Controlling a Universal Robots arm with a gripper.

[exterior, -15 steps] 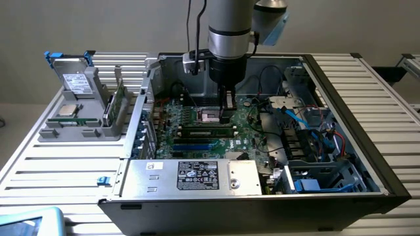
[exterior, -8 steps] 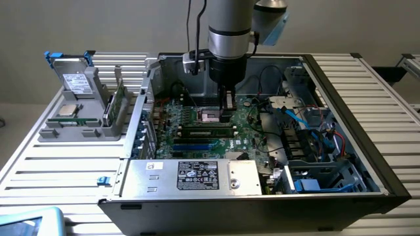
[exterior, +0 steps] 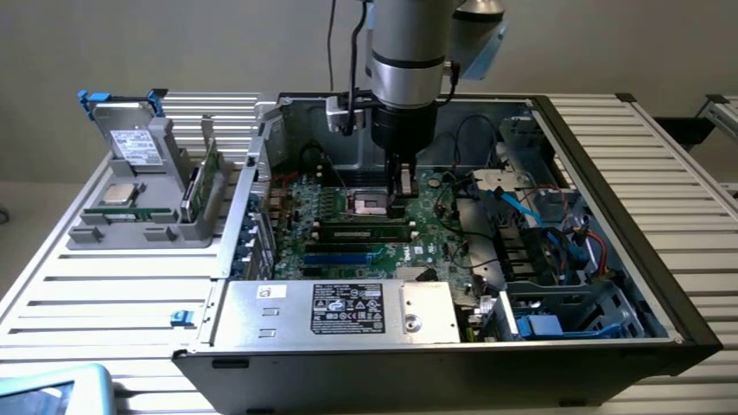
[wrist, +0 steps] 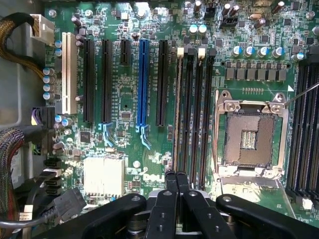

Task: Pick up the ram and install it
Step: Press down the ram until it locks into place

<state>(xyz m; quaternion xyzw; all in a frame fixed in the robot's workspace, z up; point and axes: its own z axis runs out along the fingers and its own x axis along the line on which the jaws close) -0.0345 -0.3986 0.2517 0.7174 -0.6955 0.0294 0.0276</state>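
claw closed and empty over the open computer case, the ram seated in a memory slot.

in the exterior view the grey robot arm reaches down into the open black computer case (exterior: 645, 216) at centre frame, its black claw (exterior: 403, 201) low over the big green motherboard (exterior: 346, 246) beside the empty silver processor socket (exterior: 372, 204). the ram (exterior: 366, 230), a long narrow green stick with dark chips, lies in a slot just below the claw in that frame. in the wrist view the ram (wrist: 179, 107) shows edge-on in the first of the black memory slots, and the two black fingers (wrist: 171, 186) are pressed together at lower centre with nothing between them. on the slatted white tabletop (exterior: 127, 285) at the left of the exterior view stands a grey parts holder (exterior: 144, 190).
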